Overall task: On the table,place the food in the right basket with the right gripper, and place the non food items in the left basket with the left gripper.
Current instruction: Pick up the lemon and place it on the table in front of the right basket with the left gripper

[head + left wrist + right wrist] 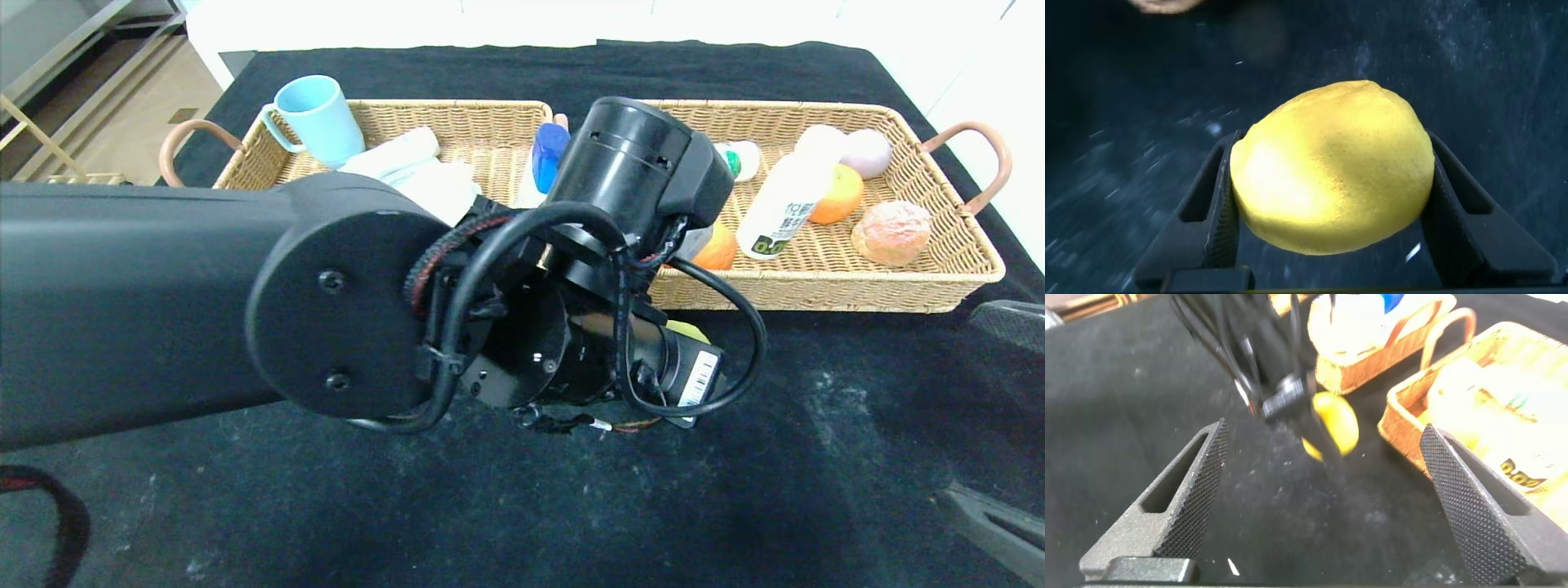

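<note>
From the head camera, the robot's left arm (pixel 326 302) sweeps across the black table (pixel 571 506), its wrist hanging just in front of the two wicker baskets and hiding its own gripper; only a sliver of the yellow lemon (pixel 686 331) peeps out at the wrist's 3 o'clock. The left basket (pixel 457 122), at 11 o'clock, holds a pale blue cup (pixel 314 118), white cloths (pixel 416 167) and a white bottle with a blue cap (pixel 549 155). The right basket (pixel 922 278), at 1 o'clock, holds a white bottle (pixel 780 208), oranges (pixel 837 194), a bread roll (pixel 891 233) and a pale round fruit (pixel 865 153).

From the left wrist camera, the left gripper (pixel 1331 204) has the lemon (pixel 1331 167) between its two dark fingers (pixel 1221 212), each side pressed against the fruit, with the table close behind it.

From the right wrist camera, the right gripper (pixel 1327 482) hangs above the table with its ribbed fingers (pixel 1196 486) spread wide and nothing between them; beyond it the left arm (pixel 1253 351) reaches down to the lemon (pixel 1331 425), which sits just in front of the basket rims (pixel 1404 416)
</note>
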Robot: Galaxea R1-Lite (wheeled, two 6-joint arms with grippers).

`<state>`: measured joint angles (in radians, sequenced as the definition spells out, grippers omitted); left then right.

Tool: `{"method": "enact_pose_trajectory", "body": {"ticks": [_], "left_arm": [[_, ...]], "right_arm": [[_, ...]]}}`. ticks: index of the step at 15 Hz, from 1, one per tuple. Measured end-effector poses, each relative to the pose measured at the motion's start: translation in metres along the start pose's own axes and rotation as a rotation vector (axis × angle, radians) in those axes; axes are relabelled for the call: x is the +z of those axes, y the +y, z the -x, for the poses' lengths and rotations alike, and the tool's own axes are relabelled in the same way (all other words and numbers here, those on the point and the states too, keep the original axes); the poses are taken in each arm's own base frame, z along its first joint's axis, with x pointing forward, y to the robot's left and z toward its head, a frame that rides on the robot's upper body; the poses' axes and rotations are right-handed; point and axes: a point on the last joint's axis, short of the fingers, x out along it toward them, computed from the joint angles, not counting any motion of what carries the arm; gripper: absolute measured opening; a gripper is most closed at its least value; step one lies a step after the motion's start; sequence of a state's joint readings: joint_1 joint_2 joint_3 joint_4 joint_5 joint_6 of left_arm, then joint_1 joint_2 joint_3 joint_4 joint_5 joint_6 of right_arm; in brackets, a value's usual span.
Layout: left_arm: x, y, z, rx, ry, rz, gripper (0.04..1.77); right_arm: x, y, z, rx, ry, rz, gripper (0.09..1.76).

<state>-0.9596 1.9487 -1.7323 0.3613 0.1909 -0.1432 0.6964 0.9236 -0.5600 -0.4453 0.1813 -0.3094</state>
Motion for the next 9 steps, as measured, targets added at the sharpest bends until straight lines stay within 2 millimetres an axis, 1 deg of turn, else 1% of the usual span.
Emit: {"method": "enact_pose_trajectory", "body": {"ticks": [4, 9], "left_arm": [[-0.009, -0.012, -0.024, -0.081, 0.056, -0.016, 1.26], [-0.018, -0.019, -0.040, -0.163, 0.103, -0.013, 1.26]], "right_arm": [[0.005, -0.001, 0.007, -0.014, -0.028, 0.006, 1.71], [0.006, -0.001, 0.009, -0.017, -0.035, 0.008, 1.71]]}}
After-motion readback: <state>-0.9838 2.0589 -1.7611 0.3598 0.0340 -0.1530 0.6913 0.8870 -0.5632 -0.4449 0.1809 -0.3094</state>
